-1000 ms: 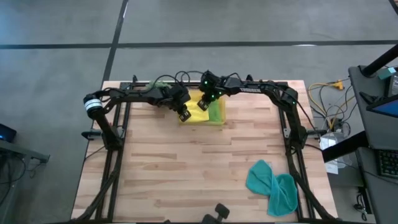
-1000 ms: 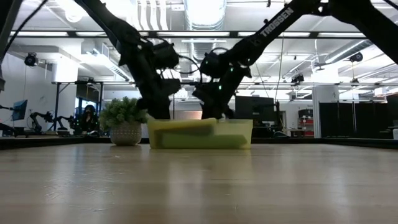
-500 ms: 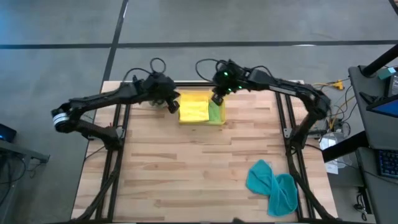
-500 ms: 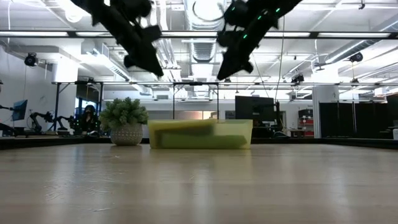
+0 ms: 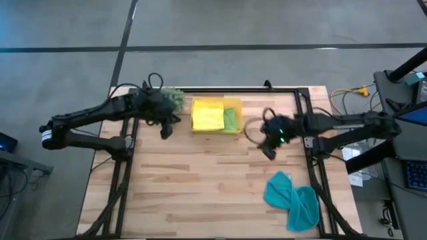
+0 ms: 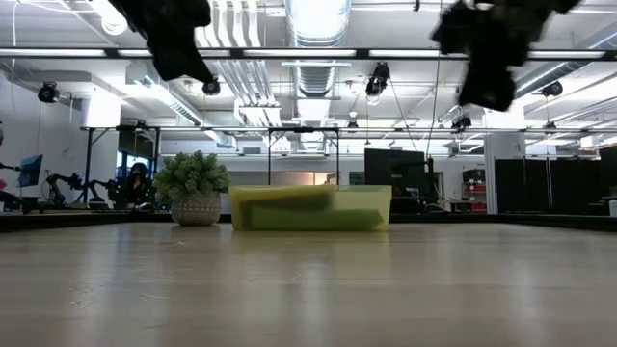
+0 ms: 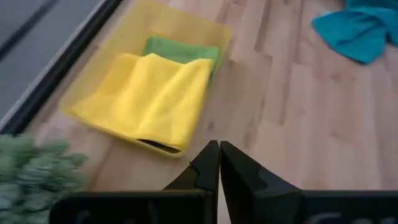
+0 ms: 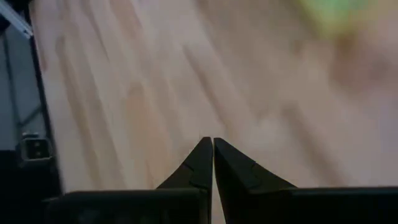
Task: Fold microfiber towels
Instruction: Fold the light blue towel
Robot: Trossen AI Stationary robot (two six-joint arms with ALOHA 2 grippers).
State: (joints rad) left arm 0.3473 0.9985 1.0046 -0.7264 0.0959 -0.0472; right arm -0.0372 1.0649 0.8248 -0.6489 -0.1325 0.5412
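A folded yellow towel (image 5: 207, 115) lies flat in the yellow tray (image 5: 234, 101) at the table's far middle, overlapping the edge of a folded green towel (image 5: 231, 119) beside it. The left wrist view shows both, the yellow towel (image 7: 149, 99) and the green towel (image 7: 181, 50). A crumpled teal towel (image 5: 279, 188) lies at the near right. My left gripper (image 5: 167, 131) hangs shut in the air left of the tray. My right gripper (image 5: 267, 152) hangs shut to the tray's right, nearer the front. Both hold nothing.
A small spiky green plant in a pot (image 5: 173, 99) stands at the far edge, just left of the tray and close to my left arm. Bare wood stretches across the table's middle and near left. Black frame rails run along the left, right and far sides.
Both grippers have risen from the tray and drawn away from it. The left has gone toward the table's left edge. The right has swung toward the right and near edges. The yellow and green towels stay folded in the tray, unmoved.
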